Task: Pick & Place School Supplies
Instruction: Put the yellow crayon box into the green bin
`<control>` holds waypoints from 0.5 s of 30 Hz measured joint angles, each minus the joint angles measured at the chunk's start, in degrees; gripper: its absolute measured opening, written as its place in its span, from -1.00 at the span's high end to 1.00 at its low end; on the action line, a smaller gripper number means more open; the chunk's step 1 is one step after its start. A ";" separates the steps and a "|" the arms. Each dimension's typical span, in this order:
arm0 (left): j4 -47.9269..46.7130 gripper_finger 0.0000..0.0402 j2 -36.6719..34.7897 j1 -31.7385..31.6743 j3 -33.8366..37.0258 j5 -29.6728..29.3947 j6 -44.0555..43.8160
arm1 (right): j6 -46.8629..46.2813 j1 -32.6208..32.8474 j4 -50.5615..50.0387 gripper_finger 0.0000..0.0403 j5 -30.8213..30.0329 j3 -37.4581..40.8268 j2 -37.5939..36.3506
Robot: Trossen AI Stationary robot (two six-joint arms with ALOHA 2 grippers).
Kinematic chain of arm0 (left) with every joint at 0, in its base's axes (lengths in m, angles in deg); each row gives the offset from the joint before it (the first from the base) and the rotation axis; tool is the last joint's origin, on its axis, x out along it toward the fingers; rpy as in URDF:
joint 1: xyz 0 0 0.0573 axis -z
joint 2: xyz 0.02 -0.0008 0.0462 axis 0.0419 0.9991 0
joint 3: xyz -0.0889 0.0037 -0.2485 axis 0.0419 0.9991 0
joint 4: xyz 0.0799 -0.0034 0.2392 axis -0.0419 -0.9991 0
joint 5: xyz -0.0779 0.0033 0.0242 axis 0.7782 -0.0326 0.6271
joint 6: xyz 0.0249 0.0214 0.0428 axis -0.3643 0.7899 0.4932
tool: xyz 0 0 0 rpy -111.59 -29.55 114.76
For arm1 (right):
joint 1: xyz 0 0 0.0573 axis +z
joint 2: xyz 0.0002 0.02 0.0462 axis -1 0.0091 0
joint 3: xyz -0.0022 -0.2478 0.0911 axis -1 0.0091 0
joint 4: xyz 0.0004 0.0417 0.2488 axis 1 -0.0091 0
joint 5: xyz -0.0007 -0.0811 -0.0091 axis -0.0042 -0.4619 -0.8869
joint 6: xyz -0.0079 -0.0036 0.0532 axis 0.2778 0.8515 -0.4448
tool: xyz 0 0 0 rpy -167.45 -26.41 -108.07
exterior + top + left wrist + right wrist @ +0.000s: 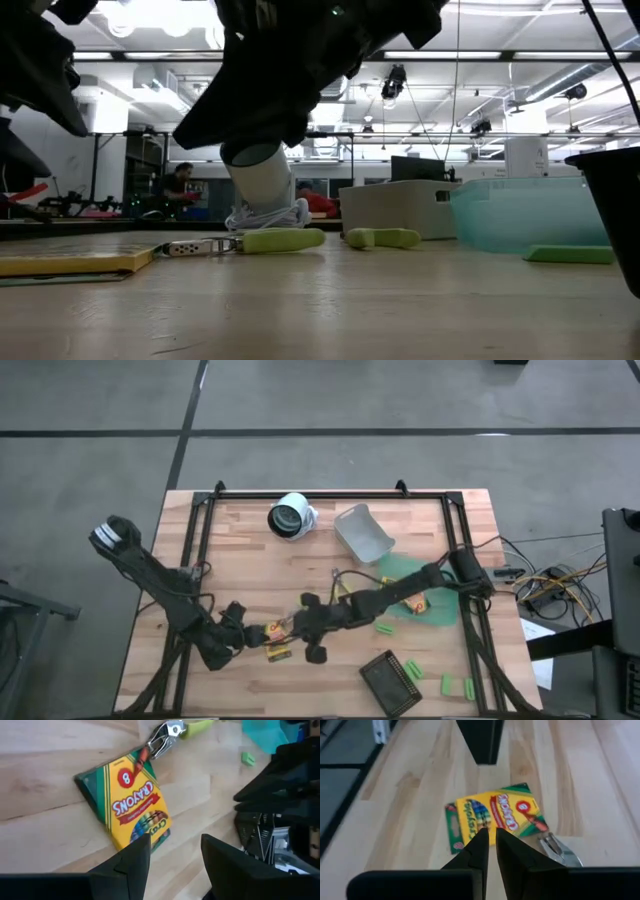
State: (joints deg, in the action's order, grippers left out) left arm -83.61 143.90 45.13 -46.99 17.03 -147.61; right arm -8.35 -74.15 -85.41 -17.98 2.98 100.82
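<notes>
Right gripper point(490, 845) hangs low over the crayon pack point(492, 815) lying flat on the bench point(420, 795), its fingers nearly pressed together, likely to pinch the pack's thin edge, while the left gripper point(172, 855) waits spread beside it.

You see the flat yellow crayon pack point(279, 650) lying on the wooden table point(250, 570) between both grippers, touching the metal-tipped yellow-handled tool point(172, 729); the dark rectangular tray point(390, 678) lies to its right.
</notes>
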 joint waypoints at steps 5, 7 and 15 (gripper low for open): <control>-0.10 0.10 0.11 0.00 -0.05 1.93 0.00 | 0.02 -0.83 1.21 0.83 0.97 0.02 0.00; -2.05 0.10 0.11 0.00 -0.02 3.64 0.00 | 0.02 -0.89 2.22 0.83 1.01 0.02 0.19; -5.84 0.10 0.11 0.00 0.07 7.56 -1.13 | -2.39 -1.03 4.60 0.83 5.59 -2.17 5.53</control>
State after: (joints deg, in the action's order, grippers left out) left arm -89.44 144.01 45.13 -46.92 24.59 -148.74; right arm -10.74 -75.18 -80.81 -12.39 0.81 106.35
